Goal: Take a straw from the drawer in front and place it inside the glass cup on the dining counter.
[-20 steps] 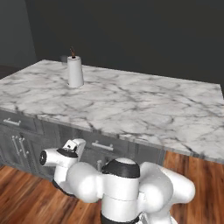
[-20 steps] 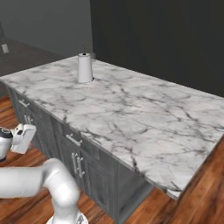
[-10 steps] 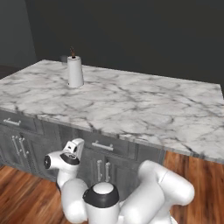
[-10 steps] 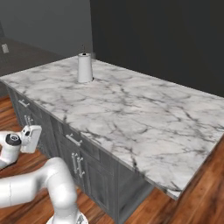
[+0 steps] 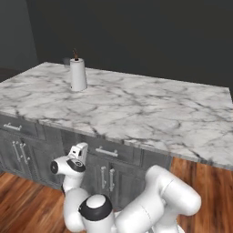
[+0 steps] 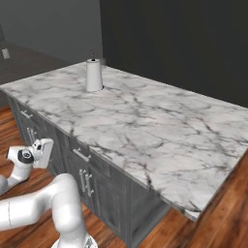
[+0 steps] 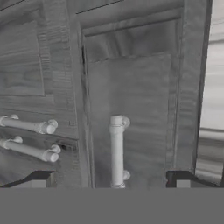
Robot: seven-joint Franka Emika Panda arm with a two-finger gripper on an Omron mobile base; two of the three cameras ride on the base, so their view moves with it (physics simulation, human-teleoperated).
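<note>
Pincer (image 7: 112,181) stood wide apart, nothing betw. tips, facing closed drawer (image 7: 131,109) w/ silver bar handle (image 7: 117,151) centred between them. Drawer sat under marble surface (image 5: 136,109); paper-towel roll (image 5: 78,74) on top.

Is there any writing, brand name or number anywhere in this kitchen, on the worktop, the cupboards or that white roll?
None: no word, number or sign can be read on the dining counter, the drawer, the paper-towel roll or the cabinet doors.

Arm folded low, claw (image 7: 113,181) spread wide, empty.
</note>
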